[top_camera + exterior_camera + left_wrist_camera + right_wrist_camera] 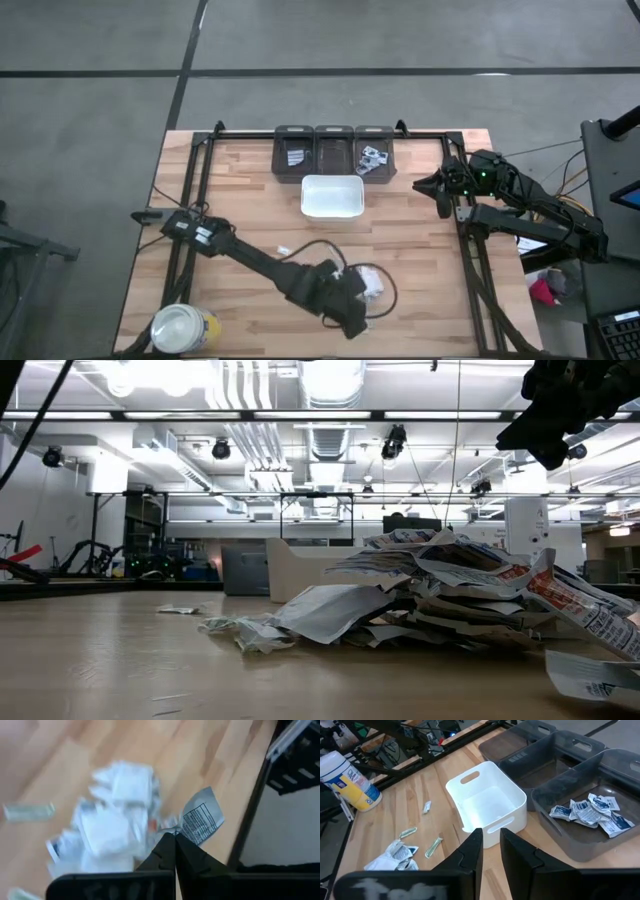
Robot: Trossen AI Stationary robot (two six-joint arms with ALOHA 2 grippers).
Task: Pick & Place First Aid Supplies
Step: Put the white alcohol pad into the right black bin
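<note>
Left end effector (175, 840): fingers pressed together, and in its wrist view a grey-printed sachet (201, 820) sits right at the tips. It looks pinched by one edge, and it is lifted rather than just touched. In the high view this end effector (352, 318) sits low at the near edge of the worktop (240, 170), directly over the pile of first aid supplies (372, 285).

The sachet's long axis runs away from the fingertips, slanting toward the worktop's dark side rail (250, 815). The rest of the pile (115, 825) spreads to the other side of the fingers.

The relation to watch: the white tray (332, 196) and the three dark bins (334, 150) lie across the worktop toward the far edge, well apart from the left end effector. Your carry, if the grip holds, goes straight away from the near edge.

Right end effector (437, 186): hovering beside the tray, fingers (470, 852) a narrow gap apart, nothing between them. It is nearer the bins; two bins already hold packets (590, 812). It is well apart from the pile.

Loose sachets (422, 837) lie between pile and tray.
</note>
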